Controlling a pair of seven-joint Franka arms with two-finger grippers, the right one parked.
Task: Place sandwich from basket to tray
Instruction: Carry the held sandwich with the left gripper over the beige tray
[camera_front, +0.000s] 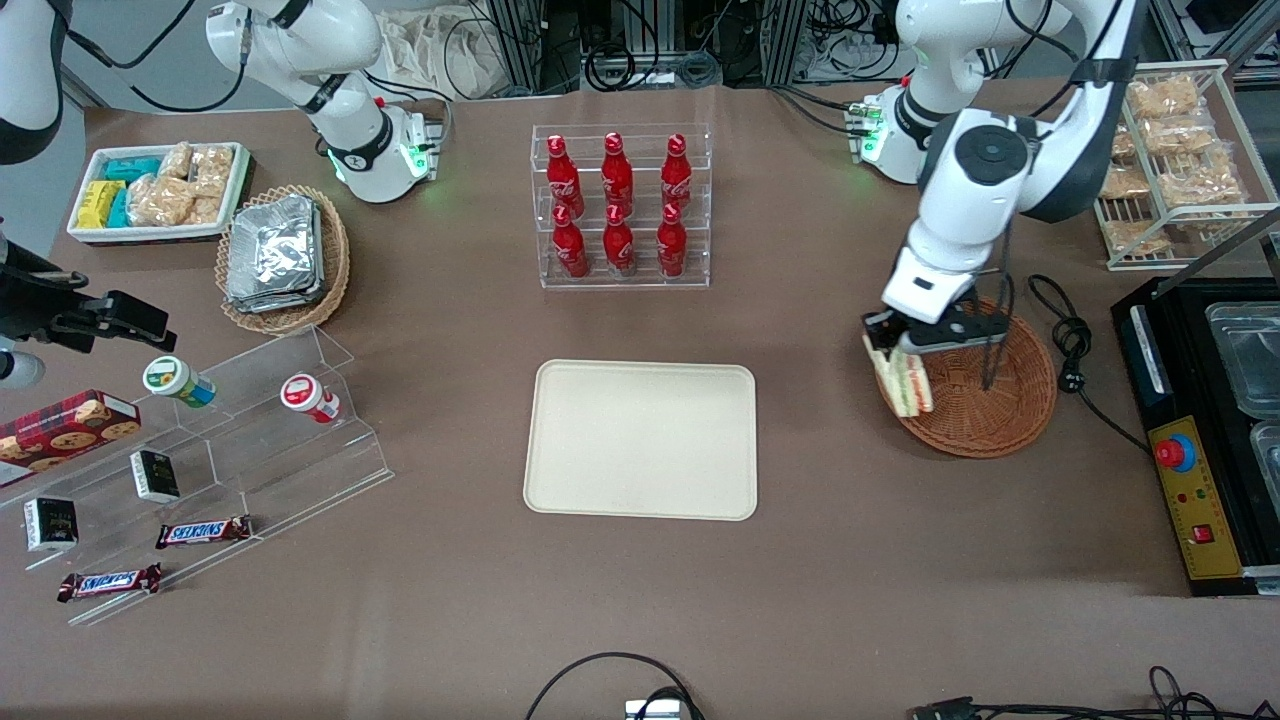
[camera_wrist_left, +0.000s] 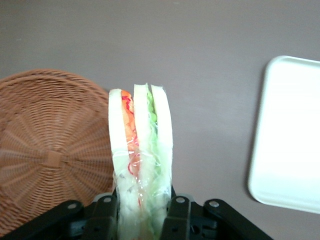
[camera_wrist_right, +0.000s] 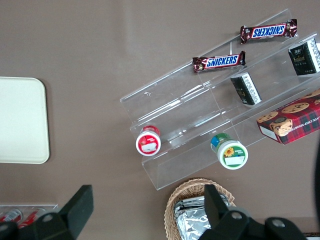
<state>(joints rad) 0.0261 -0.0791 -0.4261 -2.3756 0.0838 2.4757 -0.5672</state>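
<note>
end effector (camera_front: 900, 352) pinching sandwich (camera_wrist_left: 140, 150) | over basket (camera_front: 990, 400) rim | sandwich base hidden

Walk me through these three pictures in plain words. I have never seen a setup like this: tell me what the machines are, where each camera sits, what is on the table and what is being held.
These are two white robot arms at a brown table. The wide picture looks at them from the front. The other two come from cameras on the arms' wrists.

The working arm's gripper is shut on the sandwich, a wrapped wedge with orange and green filling. Its wrist camera shows the black fingers clamping the sandwich. It hangs at the edge of the round woven basket, on the side facing the cream tray, which holds nothing yet.

Also on the table: a clear rack of red bottles, clear steps with Snickers bars and small pots, a cookie box, a tan basket of foil packs and a white bin of snacks.
</note>
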